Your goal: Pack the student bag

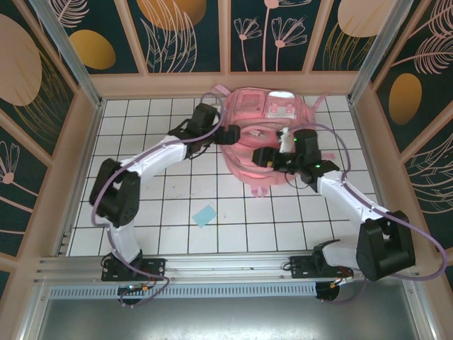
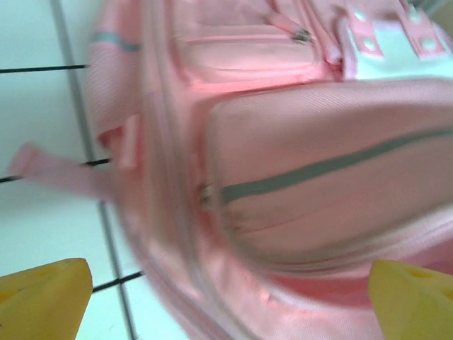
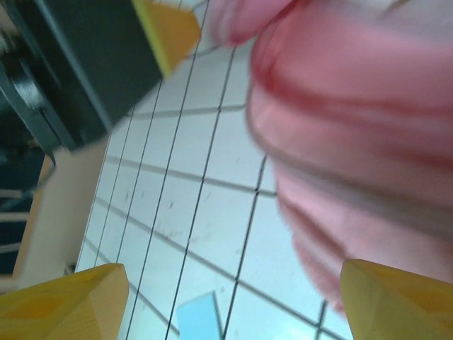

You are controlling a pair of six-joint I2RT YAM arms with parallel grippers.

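Note:
The pink student bag (image 1: 267, 117) lies flat on the white tiled table at the centre back. My left gripper (image 1: 228, 134) is at the bag's left edge. In the left wrist view its yellow fingers stand wide open (image 2: 230, 310) just over the bag's pink fabric and grey stripe (image 2: 318, 166), gripping nothing. My right gripper (image 1: 264, 157) hovers over the bag's near part. It is open (image 3: 230, 306), with bare tile between the fingers and the bag's rounded edge (image 3: 354, 99) next to its right finger. The left gripper's yellow fingertip (image 3: 170, 32) shows at the top of the right wrist view.
A small light-blue card (image 1: 204, 214) lies on the tiles in front of the bag, also seen as the card (image 3: 198, 320) below my right gripper. A loose pink strap (image 2: 60, 173) trails off the bag's side. Patterned wooden walls (image 1: 78, 134) enclose the table.

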